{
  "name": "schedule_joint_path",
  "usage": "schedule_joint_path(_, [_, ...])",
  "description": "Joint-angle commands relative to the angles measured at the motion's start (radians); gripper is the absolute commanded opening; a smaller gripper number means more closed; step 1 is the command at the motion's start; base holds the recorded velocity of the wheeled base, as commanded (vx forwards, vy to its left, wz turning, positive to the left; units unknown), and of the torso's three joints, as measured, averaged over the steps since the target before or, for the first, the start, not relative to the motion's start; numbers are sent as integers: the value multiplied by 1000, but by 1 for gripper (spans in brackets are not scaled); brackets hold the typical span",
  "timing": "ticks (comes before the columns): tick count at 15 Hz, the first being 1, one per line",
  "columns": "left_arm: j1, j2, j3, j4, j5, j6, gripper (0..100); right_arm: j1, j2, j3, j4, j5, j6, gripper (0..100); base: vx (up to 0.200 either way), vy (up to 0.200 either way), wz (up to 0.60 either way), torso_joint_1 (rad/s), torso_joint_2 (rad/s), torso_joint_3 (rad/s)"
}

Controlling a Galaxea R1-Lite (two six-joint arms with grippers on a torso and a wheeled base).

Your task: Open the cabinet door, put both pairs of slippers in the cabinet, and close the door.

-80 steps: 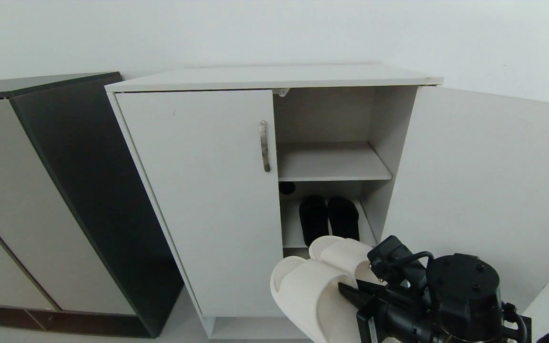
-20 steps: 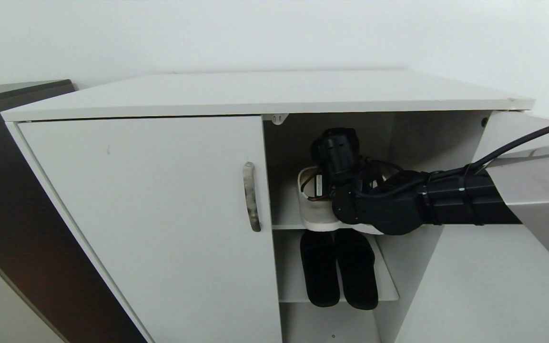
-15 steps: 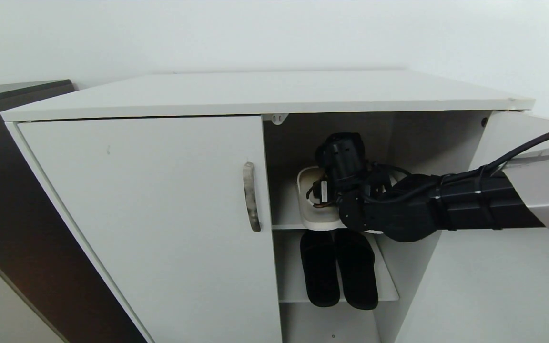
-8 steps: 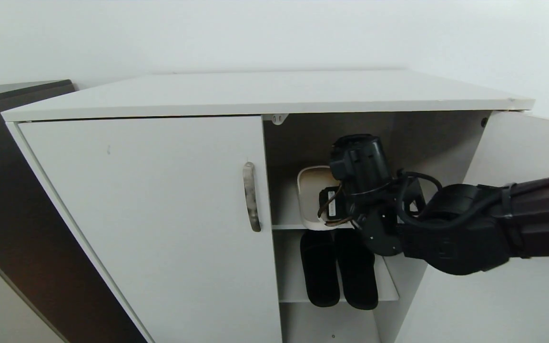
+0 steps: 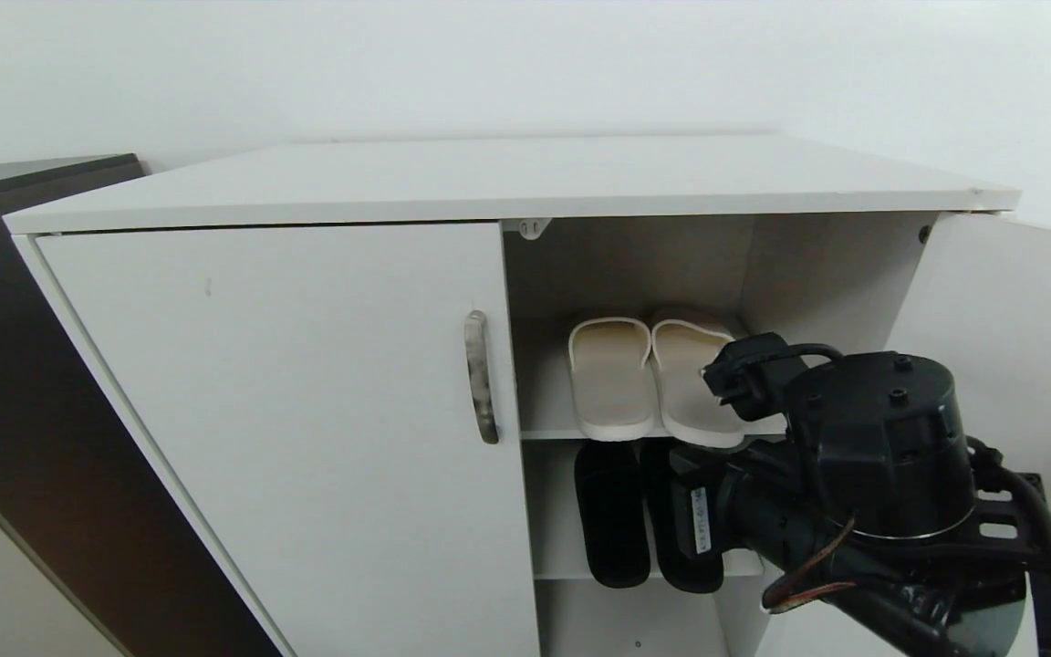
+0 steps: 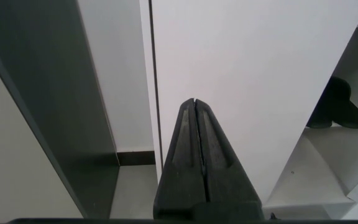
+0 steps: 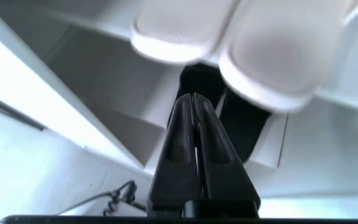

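Right gripper (image 7: pixel 194 98) has backed out; white slippers (image 5: pixel 649 379) rest on upper shelf (image 5: pixel 544 392).

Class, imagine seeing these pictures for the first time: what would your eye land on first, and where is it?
The pale slippers, side by side on the upper shelf in the open right half of the cabinet, stand out most. Directly below, the black slippers lie on the lower shelf. The right gripper, shut and empty, sits just outside that opening.
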Motion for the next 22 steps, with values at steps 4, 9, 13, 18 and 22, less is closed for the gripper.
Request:
schedule_joint_path(4, [1,1,0,0,0,0,0,-8,-2,45,-25,1,2,0,0,0,0,0,0,0])
schedule_joint_path(9, [1,1,0,0,0,0,0,-15,18,56,-41,-6,2,0,0,0,0,0,0,0])
schedule_joint_path(13, [1,1,0,0,0,0,0,-18,20,66,-53,-19,2,0,0,0,0,0,0,0])
schedule_joint_path(18, [1,1,0,0,0,0,0,-19,21,72,-68,-20,2,0,-200,0,0,5,2,2])
schedule_joint_path(22, [1,1,0,0,-2,0,0,-25,26,80,-68,-20,1,0,-200,0,0,6,1,2])
